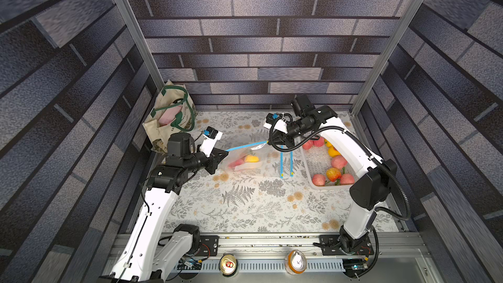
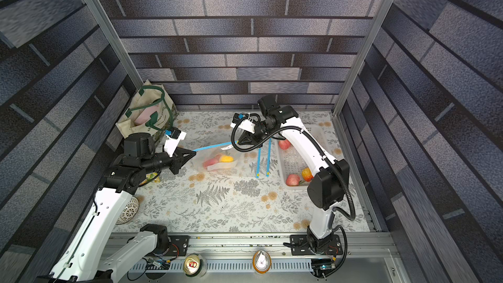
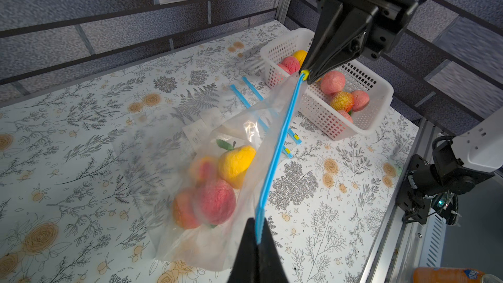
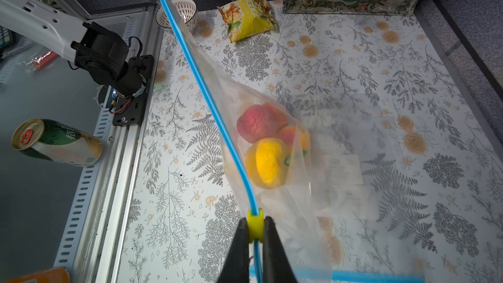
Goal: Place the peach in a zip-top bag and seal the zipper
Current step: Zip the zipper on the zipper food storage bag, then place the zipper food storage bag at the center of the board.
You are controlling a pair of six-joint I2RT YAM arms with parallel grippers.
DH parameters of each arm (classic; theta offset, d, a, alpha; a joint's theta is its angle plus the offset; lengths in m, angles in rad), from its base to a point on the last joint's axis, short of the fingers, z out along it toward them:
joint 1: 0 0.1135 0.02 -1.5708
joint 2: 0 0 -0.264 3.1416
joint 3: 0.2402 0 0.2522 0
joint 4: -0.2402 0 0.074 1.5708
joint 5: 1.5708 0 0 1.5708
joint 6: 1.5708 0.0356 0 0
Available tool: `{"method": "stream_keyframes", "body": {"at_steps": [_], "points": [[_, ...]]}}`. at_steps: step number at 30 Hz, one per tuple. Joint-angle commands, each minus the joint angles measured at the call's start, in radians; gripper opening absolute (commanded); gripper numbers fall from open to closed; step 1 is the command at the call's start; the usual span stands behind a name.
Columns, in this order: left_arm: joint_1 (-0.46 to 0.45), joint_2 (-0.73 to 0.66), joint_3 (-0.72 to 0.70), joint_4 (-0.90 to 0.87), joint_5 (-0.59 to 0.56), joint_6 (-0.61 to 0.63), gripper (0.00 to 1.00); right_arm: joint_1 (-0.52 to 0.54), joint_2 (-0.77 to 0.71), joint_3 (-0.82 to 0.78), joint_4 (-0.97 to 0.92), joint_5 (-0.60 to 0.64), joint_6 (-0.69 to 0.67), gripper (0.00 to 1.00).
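Blue zipper (image 3: 277, 153) runs taut from left arm (image 1: 155, 208), jaws clamping its end, to right arm (image 1: 358, 221) (jaws pinching slider (image 4: 255, 225)).

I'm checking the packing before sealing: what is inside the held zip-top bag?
Inside the zip-top bag: a pink peach, a yellow fruit with a green leaf, and orange-pink fruit blurred behind them. The cloudy film hides how many, and anything underneath.
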Motion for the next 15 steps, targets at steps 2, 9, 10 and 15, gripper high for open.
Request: {"method": "stream_keyframes", "body": {"at_steps": [2, 9, 10, 15], "points": [[0.028, -0.030, -0.005, -0.021, 0.014, -0.019, 0.00, -0.073, -0.045, -0.059, 0.035, 0.101, -0.003, 0.07], [0.031, -0.027, -0.005, -0.020, 0.012, -0.023, 0.00, -0.119, -0.071, -0.099, 0.065, 0.091, 0.007, 0.06], [0.030, -0.025, -0.007, -0.015, 0.016, -0.027, 0.00, -0.119, -0.073, -0.103, 0.067, 0.084, 0.008, 0.06], [0.015, -0.007, -0.009, -0.011, 0.016, -0.030, 0.00, -0.119, -0.078, -0.121, 0.088, 0.081, 0.017, 0.07]]}}
